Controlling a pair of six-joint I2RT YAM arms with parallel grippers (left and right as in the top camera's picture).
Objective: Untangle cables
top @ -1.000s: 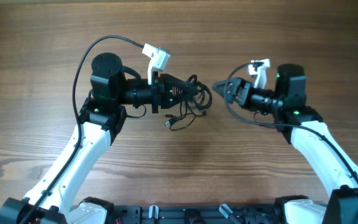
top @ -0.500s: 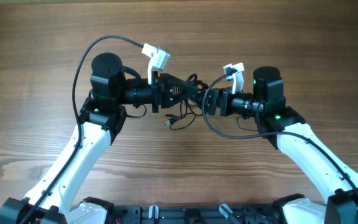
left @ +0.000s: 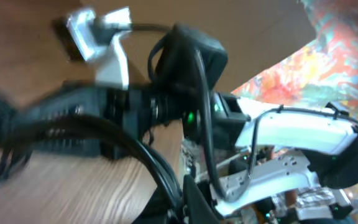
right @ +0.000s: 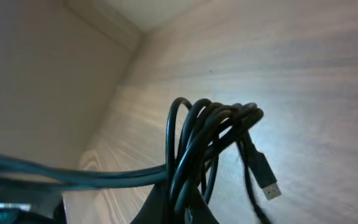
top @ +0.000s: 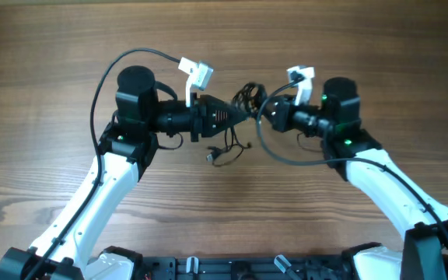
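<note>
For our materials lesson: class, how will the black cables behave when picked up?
Probably floppy: the cables sag in loose loops. Likely light, being thin. The dangling plug may swing and snag.

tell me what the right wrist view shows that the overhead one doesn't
Only the right wrist: the cables up close, as several tight loops bunched together, with the metal tip of a plug hanging off them.
Only the overhead: both arms, the left fingers and right fingers meeting at the cables from either side, and a loose end trailing toward the robot.
Both: the same black cables and the wooden table.
</note>
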